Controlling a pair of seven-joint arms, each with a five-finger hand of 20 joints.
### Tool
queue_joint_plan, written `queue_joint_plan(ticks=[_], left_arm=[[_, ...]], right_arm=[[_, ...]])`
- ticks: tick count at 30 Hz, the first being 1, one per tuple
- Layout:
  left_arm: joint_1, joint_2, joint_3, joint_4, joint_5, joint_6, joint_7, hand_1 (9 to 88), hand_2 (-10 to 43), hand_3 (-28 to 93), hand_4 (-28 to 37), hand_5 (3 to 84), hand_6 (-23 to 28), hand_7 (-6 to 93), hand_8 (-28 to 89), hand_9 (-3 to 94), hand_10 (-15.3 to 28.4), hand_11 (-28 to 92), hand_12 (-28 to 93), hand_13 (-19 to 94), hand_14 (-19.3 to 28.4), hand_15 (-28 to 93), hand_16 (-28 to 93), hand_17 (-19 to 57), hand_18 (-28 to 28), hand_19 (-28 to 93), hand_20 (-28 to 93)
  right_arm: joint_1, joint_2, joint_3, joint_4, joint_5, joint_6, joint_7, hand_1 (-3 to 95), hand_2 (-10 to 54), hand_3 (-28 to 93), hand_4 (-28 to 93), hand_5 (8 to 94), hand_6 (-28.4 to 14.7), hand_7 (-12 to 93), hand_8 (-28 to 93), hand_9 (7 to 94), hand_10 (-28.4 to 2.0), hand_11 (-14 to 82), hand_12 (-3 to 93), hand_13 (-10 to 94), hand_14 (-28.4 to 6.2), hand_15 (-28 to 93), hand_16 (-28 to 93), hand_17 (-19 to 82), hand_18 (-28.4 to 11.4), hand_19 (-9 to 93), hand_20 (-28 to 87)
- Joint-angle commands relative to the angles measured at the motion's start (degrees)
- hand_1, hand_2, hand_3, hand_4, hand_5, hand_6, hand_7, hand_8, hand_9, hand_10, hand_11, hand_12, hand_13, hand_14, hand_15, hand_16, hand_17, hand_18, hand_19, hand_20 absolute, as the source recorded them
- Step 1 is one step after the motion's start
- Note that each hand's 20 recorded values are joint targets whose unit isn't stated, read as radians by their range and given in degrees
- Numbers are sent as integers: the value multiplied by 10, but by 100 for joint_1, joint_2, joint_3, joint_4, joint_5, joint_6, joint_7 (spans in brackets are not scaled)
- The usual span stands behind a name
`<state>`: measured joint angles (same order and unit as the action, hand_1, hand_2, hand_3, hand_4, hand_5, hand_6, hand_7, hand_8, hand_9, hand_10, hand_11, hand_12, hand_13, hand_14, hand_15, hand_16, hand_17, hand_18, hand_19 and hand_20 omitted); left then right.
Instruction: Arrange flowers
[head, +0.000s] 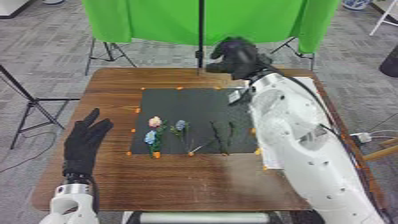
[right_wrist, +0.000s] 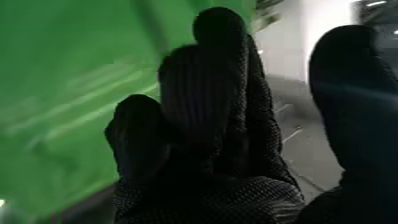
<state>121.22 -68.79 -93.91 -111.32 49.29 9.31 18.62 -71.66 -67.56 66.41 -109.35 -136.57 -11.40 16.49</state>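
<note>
Head view: my right hand (head: 233, 59) is out by the far edge of the wooden table (head: 195, 187), left hand (head: 82, 147) spread near the left edge; pink flower (head: 155, 121), blue flower (head: 149, 138) and bluish-purple flower (head: 180, 125) lie on the flat black mat (head: 178, 102), rounded heads, thin stems. Probably between picks, arranging under way; next move likely calls for swinging back, lowering, pinching one slender stem. Right wrist view: my knit-gloved fingers (right_wrist: 200, 100) are curled, ribbed and grainy, thumb (right_wrist: 351, 95) well apart, pinching nothing.
</note>
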Motion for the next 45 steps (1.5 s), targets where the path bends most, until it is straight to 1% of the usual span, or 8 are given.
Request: queue_joint_plan(ticks=[1,11,22,25,27,31,35,45], left_arm=[[132,-20,-38,-41,48,-23,-61,169,9,665,-283,424,32,63,-50,463,136,152,132,365,163,129,45,45,134,65,209],[48,-39,-9,-9,70,-31,-59,173,9,666,-283,425,32,64,-50,463,135,152,132,365,163,129,43,45,134,64,209],[82,-86,-25,-13,72,-24,-58,180,3,672,-282,426,32,65,-51,462,136,152,132,365,163,130,44,46,133,64,209],[80,-96,-29,-12,60,-13,-51,187,2,671,-280,426,32,65,-51,462,136,152,131,364,163,130,44,45,134,65,209],[105,-102,-43,-21,61,-9,-40,190,1,670,-276,427,32,66,-50,462,136,152,131,364,164,130,45,45,134,64,209],[112,-105,-49,-26,46,-14,-33,192,-1,671,-270,427,32,66,-51,462,135,152,132,364,163,129,44,45,133,65,209],[89,-83,-48,-17,36,-14,-53,195,-1,668,-266,427,32,65,-51,462,135,152,132,365,163,130,45,45,133,64,209],[92,-96,-29,-16,56,-70,-57,197,-4,668,-263,427,32,66,-51,462,135,153,132,365,163,130,44,45,133,65,209]], right_arm=[[-38,382,947,1013,-729,-1051,422,337,-75,599,-110,628,-7,105,-69,722,-157,183,231,801,-76,535,316,552,-129,909,465],[-103,73,1187,2083,-1636,-1298,307,345,-93,603,-110,630,7,112,-72,741,-149,201,239,829,-66,559,315,576,-122,924,440],[-482,-194,1538,2470,-1838,-1379,394,347,-95,594,-116,623,15,112,-74,753,-154,197,232,865,-49,559,313,603,-111,932,433],[-672,-201,1558,2574,-1628,-619,323,414,-95,595,-127,648,17,128,-77,777,-136,213,230,878,-38,556,315,615,-103,932,441],[-764,-175,1519,2598,-1473,-173,250,502,-95,542,-132,691,8,138,19,817,-116,204,273,895,-31,556,323,630,-96,932,460],[-869,-7,1352,2355,-1213,386,270,651,-95,448,-108,799,-7,165,111,911,-86,126,383,931,-17,554,330,665,-90,932,488],[-947,364,1034,1611,-702,829,263,675,-95,447,-107,821,-12,170,117,921,-85,154,382,937,-10,570,320,679,-85,932,495],[-450,665,-260,476,181,383,-91,667,-95,462,-106,825,-13,173,123,922,-83,168,386,937,-6,580,318,684,-82,932,508]])
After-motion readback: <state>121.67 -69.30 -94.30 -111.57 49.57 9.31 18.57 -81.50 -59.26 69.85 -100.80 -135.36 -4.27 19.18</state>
